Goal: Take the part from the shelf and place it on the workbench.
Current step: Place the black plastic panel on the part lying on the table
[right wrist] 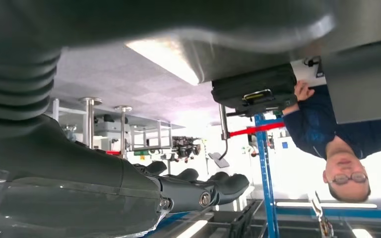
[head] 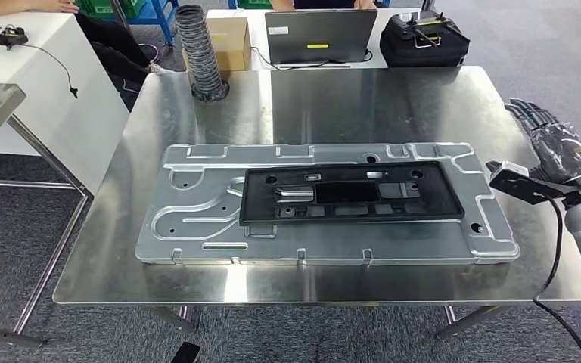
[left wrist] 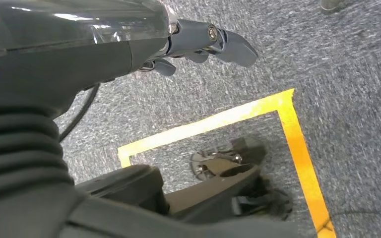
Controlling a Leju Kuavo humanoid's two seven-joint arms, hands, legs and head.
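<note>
silver workbench [head: 197, 98] carries the part [head: 325, 204], a grey metal plate with a black panel lying flat mid-table, while the left hand [left wrist: 198, 42] hangs empty over carpet and the right hand [head: 552, 144], released, hovers beside the table's right edge.

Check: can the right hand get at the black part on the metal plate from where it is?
Probably yes. The right hand hovers open at the workbench's right edge, and nothing stands between it and the black part lying on the plate.
</note>
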